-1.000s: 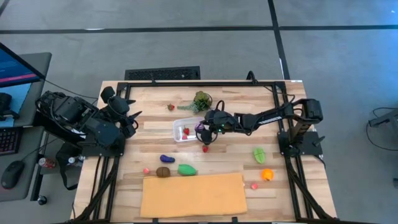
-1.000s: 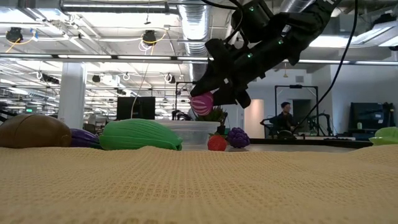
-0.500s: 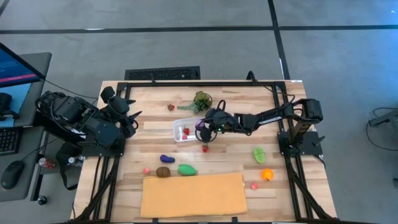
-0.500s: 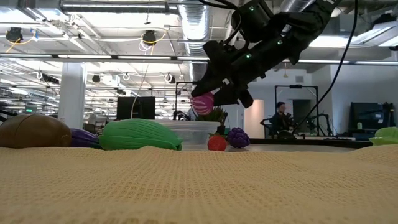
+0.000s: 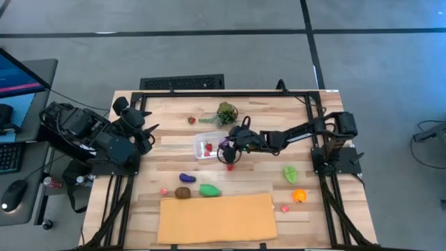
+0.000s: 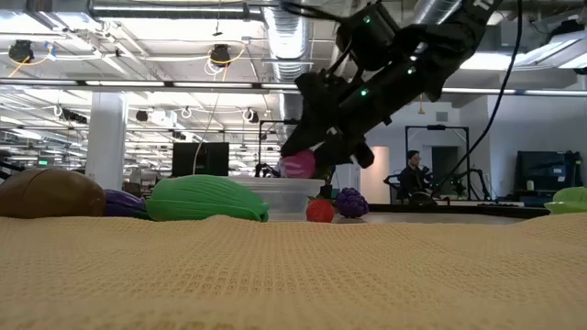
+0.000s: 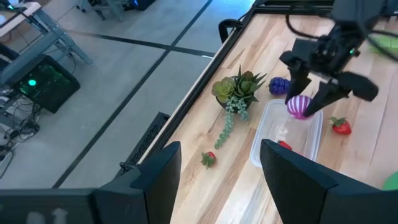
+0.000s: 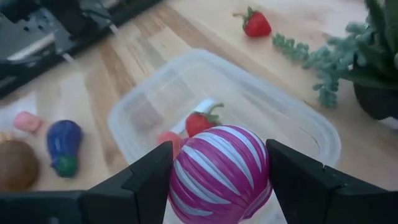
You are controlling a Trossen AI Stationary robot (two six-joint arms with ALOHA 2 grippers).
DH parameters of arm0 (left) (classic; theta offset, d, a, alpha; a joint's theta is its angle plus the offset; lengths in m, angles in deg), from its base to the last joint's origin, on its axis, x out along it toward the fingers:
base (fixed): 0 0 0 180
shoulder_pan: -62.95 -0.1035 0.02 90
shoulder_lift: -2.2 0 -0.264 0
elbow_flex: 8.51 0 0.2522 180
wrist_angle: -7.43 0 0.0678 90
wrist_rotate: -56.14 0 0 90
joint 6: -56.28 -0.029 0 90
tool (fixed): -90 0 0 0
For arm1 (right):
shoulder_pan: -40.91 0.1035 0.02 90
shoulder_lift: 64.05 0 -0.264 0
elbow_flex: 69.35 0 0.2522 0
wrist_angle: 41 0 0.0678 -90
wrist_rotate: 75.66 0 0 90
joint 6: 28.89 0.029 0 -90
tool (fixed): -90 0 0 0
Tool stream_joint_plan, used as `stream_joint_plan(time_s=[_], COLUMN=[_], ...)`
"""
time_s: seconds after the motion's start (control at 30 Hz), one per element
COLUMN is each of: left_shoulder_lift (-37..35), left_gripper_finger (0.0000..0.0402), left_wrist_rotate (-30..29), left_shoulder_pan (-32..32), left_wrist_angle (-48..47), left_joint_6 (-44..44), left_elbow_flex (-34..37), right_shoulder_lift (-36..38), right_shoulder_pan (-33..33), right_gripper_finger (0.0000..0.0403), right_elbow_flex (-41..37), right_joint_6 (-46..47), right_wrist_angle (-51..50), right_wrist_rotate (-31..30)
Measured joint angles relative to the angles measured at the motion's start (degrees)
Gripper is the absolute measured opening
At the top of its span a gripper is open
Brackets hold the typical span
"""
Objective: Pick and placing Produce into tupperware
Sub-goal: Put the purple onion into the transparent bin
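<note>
Gripping a pink-and-white striped piece (image 8: pixel 219 172), your right gripper (image 5: pixel 227 147) hung over the right end of the tupperware (image 5: pixel 209 145), the jaws pinched against the piece's two sides. In the right wrist view the striped piece sat between the two dark fingers (image 8: pixel 146 180), directly above the clear tub's open mouth, and you could see a strawberry (image 8: pixel 200 121) already lying inside the tub, with a second red piece beside it. From table height the held piece (image 6: pixel 297 165) was level with the tub's rim, not resting on anything.

Your left gripper (image 5: pixel 148 130) waited near the table's left edge, well apart from the tub, jaws spread and holding nothing; its wrist view looked across at the tub (image 7: pixel 287 132) and at the right arm above it.

You had much produce lying loose on the wood. A purple grape cluster (image 7: pixel 279 85) sat close to the tub's far side, near the leafy bunch (image 5: pixel 225 113). One strawberry (image 5: pixel 191 120) lay left of that bunch, and another strawberry (image 5: pixel 231 166) lay just off the tub's near right corner. Nearer the tan sheet (image 5: pixel 216 217) were a blue-purple piece (image 5: pixel 187 178), a brown piece (image 5: pixel 182 193), a green piece (image 5: pixel 210 189) and a small pink piece (image 5: pixel 164 191). On your right side lay a light green piece (image 5: pixel 290 173), an orange piece (image 5: pixel 299 196) and a small pink one (image 5: pixel 285 208).
</note>
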Motion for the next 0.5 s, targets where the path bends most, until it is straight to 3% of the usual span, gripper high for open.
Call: stream_joint_plan(time_s=[0.37, 0.5], left_shoulder_lift=[0.00, 0.01], left_gripper_finger=[0.0212, 0.0212], left_wrist_rotate=[1.50, 1.61], left_shoulder_pan=[0.02, 0.01], left_wrist_angle=[-0.01, -0.01], left_joint_6=[0.04, 0.04], left_elbow_flex=[0.00, 0.00], right_shoulder_lift=[-2.98, -2.98], right_shoulder_pan=[-0.82, -1.85], right_gripper_finger=[0.0232, 0.0235], right_elbow_flex=[6.65, 6.73], right_joint_6=[-3.63, -3.62], right_wrist_angle=[-3.83, -4.42], right_wrist_rotate=[0.41, 3.84])
